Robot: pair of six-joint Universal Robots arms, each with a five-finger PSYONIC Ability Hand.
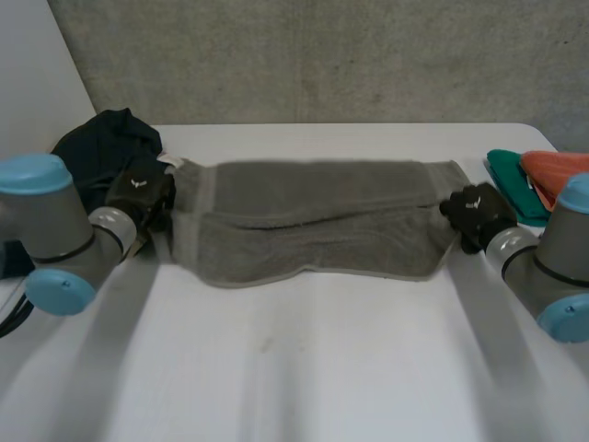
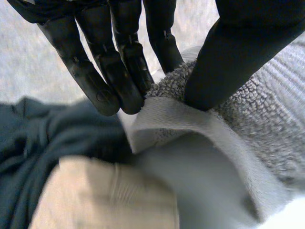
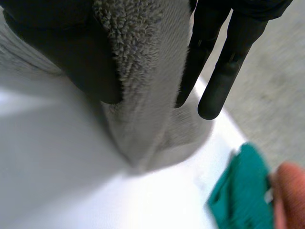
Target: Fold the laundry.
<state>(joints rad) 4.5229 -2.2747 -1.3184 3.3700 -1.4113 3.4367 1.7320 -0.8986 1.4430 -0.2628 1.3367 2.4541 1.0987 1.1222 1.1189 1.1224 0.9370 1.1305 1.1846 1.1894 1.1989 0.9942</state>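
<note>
Two hands held one grey towel (image 1: pixel 313 221) by its short ends, drawn out flat across the far half of the white table (image 1: pixel 294 359). The left hand (image 1: pixel 140 195) sat at the towel's left end. In its wrist view the left hand (image 2: pixel 119 57) pinched the raised hem of the towel (image 2: pixel 267 129) between thumb and nearly straight fingers. The right hand (image 1: pixel 474 214) sat at the right end. In its own wrist view the right hand (image 3: pixel 62 52) had the towel (image 3: pixel 143 71) nipped between the thumb and long straight fingers, with the cloth hanging in a narrow fold to the table.

Each hand covered the part of the short end it held, so the exact grip points along the hems could not be made out from the head view. A dark garment (image 1: pixel 106 147) lay heaped at the far left, partly behind the left arm and close against the towel's end. Beside that dark garment (image 2: pixel 43 143), a beige piece (image 2: pixel 95 195) was too blurred to identify. At the far right a teal cloth (image 1: pixel 511 180) and an orange cloth (image 1: pixel 557 175) lay just beyond the right hand, the orange one cut off by the frame.

Broad bare table lay on the near side of the towel's near edge, and only a thin strip on the far side.
</note>
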